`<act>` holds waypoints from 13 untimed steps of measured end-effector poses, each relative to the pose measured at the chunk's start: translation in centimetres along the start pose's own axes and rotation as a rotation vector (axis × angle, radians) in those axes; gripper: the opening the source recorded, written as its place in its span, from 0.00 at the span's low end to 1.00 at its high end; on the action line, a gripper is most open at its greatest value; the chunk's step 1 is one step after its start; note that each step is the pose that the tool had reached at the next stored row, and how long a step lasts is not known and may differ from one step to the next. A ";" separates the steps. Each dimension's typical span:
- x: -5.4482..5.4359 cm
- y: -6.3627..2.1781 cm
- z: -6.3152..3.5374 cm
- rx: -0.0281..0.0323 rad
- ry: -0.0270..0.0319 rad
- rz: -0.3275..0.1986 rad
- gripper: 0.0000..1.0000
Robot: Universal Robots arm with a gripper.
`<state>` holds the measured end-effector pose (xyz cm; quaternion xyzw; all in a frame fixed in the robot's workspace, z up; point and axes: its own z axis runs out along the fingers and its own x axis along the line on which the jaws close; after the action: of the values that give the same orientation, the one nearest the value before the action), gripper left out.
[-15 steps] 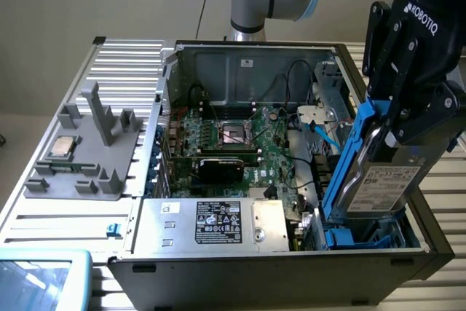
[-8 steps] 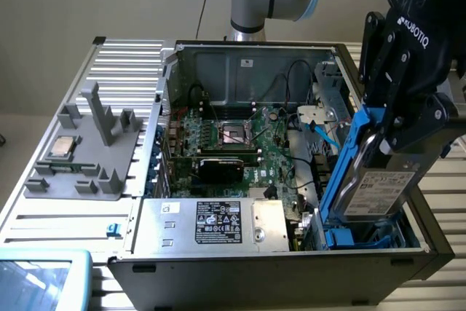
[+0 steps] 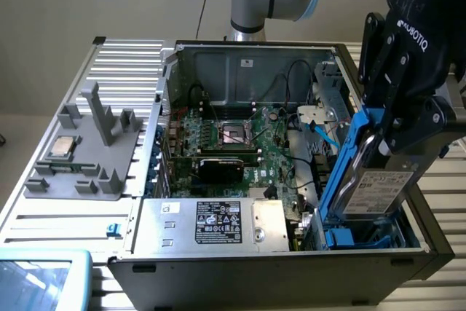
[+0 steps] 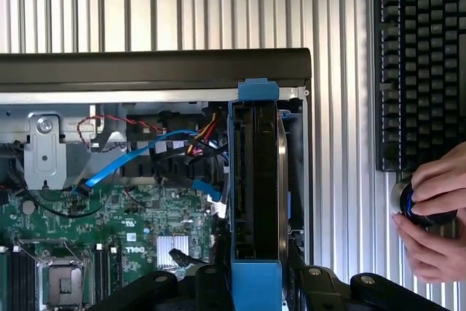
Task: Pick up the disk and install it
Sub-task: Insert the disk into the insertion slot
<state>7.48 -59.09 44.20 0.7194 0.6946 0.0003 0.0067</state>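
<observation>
Pickup is done: the gripper (image 3: 393,140) clamps the disk (image 3: 373,189) on edge over the drive bay (image 3: 364,238), lower right of the exterior view, apparently not yet seated.

Lit evenly and softly from overhead. Showed mild sheen along the ribbed surface (image 3: 58,223) and dimmer shade inside the computer case (image 3: 240,71).

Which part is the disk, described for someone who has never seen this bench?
Find the open PC case, then its end on the exterior view's right. There the disk stands on edge, clamped in the end effector. It is a grey slab with a white label and blue rails, unlike the silver box with a black label.
</observation>
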 end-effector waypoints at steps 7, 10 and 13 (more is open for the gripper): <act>-0.2 0.07 0.11 0.0003 0.0072 0.000 0.37; -0.2 0.09 0.25 0.0004 0.0146 0.000 0.37; -0.3 0.13 0.30 0.0007 0.0190 0.000 0.37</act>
<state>7.61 -59.38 43.91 0.7194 0.6946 0.0069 -0.0001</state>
